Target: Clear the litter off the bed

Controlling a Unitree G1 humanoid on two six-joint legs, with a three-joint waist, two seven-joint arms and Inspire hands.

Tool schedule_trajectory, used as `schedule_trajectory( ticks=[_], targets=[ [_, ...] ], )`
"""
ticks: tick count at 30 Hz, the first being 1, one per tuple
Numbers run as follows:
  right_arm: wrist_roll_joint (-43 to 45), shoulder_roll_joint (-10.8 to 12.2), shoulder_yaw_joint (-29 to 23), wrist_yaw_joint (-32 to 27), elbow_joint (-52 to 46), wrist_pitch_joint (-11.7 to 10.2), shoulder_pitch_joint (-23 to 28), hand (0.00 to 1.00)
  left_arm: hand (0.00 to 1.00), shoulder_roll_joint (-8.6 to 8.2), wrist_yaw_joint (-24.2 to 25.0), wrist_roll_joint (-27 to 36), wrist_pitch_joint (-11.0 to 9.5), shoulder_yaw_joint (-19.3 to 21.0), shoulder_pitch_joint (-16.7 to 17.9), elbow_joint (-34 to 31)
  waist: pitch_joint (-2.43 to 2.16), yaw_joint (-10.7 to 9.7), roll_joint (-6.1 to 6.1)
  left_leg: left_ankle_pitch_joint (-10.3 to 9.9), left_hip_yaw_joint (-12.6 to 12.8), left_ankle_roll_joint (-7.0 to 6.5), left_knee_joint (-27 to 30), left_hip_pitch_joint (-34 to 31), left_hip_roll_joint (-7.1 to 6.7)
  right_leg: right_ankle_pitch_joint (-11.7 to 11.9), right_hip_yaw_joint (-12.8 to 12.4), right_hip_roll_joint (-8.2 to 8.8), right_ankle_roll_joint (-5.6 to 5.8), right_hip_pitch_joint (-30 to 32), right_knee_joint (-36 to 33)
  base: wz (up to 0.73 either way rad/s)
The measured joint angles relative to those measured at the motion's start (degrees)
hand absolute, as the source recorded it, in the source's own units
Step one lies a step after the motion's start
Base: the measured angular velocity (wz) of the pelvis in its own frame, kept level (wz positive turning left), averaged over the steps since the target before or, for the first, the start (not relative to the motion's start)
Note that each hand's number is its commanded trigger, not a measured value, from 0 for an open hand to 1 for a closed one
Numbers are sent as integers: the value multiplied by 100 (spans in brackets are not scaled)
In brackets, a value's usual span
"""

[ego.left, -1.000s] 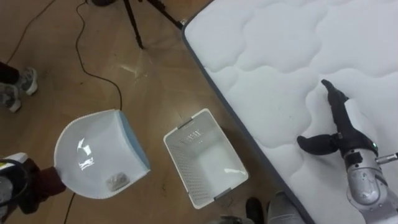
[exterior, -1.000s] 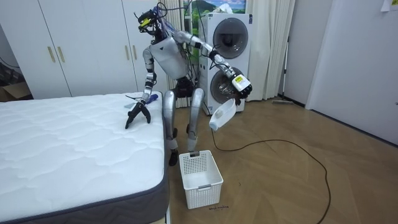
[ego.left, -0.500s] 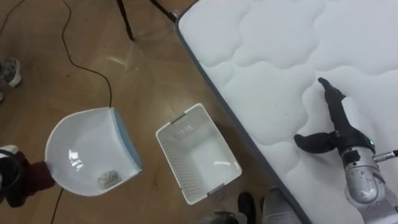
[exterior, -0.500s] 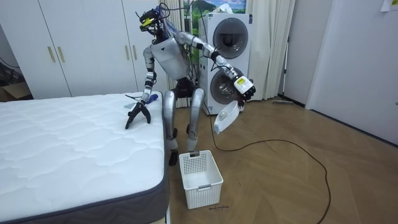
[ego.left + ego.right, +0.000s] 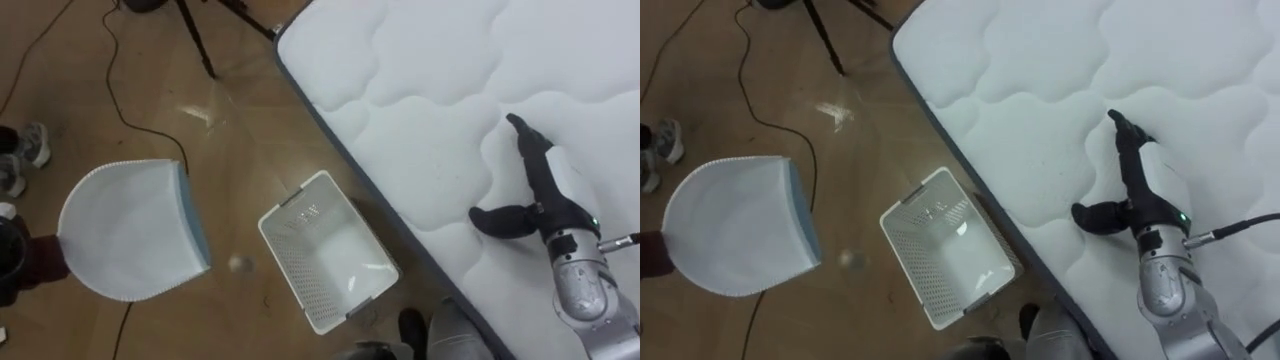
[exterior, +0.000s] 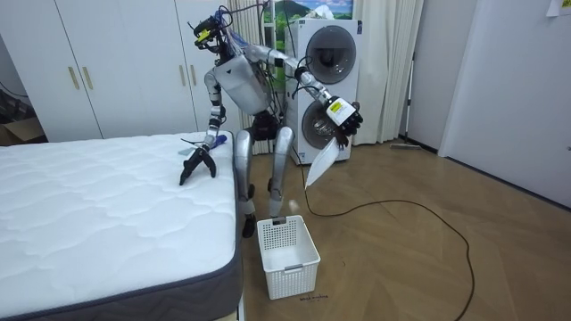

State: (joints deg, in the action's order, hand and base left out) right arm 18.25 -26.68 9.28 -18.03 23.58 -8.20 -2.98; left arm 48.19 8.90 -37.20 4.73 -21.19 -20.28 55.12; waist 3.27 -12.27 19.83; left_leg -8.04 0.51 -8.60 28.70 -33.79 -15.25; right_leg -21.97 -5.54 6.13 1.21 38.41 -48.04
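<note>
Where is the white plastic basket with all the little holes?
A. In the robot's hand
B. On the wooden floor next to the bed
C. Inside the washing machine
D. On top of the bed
B: the white perforated plastic basket stands upright on the brown wooden floor, right beside the edge of the white quilted mattress.

Saw a white quilted mattress [image 5: 430,80], grey along its side, standing on a wooden floor [image 5: 250,110]. Found the right hand [image 5: 552,198] resting on the cover near the edge, fingers straight and thumb spread. Noted a white mesh basket [image 5: 288,262] upright on the floor just beside the mattress's side, dark tripod legs [image 5: 196,40] farther along the boards, and a person's shoes [image 5: 20,165] well apart from both.
</note>
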Motion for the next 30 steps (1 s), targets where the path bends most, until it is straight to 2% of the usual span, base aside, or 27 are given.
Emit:
schedule_trajectory(
  ticks=[6,14,23,25,28,29,30],
  targets=[
    [0,0,15,124,19,4,-21,0,100,0,0,0,0,-147,3,-2,-4,-14,6,-19,104,-27,-31,169,-1,-30,-118,-15,10,-94,-65,-10],
    [-6,-4,15,262,24,15,-29,0,100,0,0,7,0,-176,6,0,-9,-47,13,-6,154,-50,-43,323,1,-35,-166,-22,9,-218,-93,-4],
    [-49,-42,86,262,164,-66,-37,0,100,6,0,156,-7,-384,48,12,-7,-133,0,-32,178,-41,-91,487,4,-53,-191,-18,20,-368,-58,-2],
    [-109,-47,96,264,113,-57,-31,0,100,6,-27,190,-13,-379,94,-34,-13,-111,-27,-23,193,-73,-93,491,18,-51,-214,-31,22,-365,-42,-10],
    [-251,-69,178,261,112,-60,-18,0,100,-13,-247,416,-84,-247,400,-214,-22,127,-178,-91,410,-76,-107,539,127,-14,-422,-174,10,-341,-14,-43],
    [-290,-68,276,261,174,-59,-20,0,100,-60,-350,576,-137,-175,571,-242,-57,167,-249,-105,440,-66,-109,577,175,13,-474,-237,1,-375,51,-28],
    [-389,-69,343,261,221,-63,-6,0,100,-103,-419,718,-156,-131,730,-331,-65,172,-306,-116,442,-53,-120,615,217,34,-469,-274,-14,-438,127,-21]
  ],
)
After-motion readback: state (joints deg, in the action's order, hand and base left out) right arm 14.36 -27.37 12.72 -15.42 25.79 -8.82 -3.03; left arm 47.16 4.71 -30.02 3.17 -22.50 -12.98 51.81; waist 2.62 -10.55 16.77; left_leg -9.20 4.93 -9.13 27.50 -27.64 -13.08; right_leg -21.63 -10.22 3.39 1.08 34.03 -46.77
